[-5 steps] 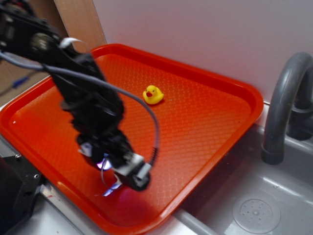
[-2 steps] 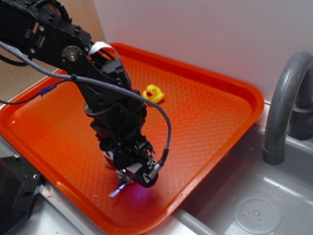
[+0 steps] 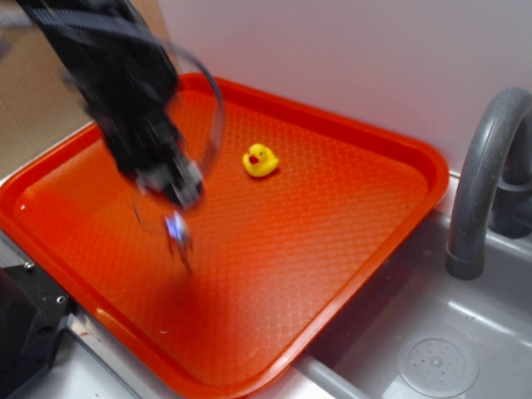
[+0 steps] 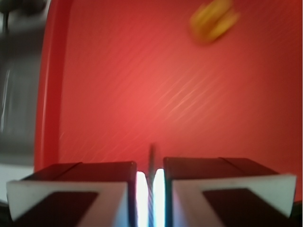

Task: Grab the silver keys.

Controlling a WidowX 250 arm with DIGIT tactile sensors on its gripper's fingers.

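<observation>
The gripper (image 3: 176,199) hangs above the left part of the red tray (image 3: 349,241), and the arm above it is blurred in the exterior view. Below its tip a blurred silver shape dangles clear of the tray floor: the keys (image 3: 177,239), with a thin wire loop showing faintly to their left.

In the wrist view the two fingers (image 4: 75,191) stand close together with only a thin bright slit between them. A dark thin sliver of the keys (image 4: 152,158) sticks out of that slit toward the tray, so the fingers are pinched narrowly on the keys.

The yellow duck (image 3: 260,160) sits on the tray to the right of and farther back than the gripper, well apart from it. A grey tap (image 3: 482,183) rises over the sink (image 3: 432,357) at the right.
</observation>
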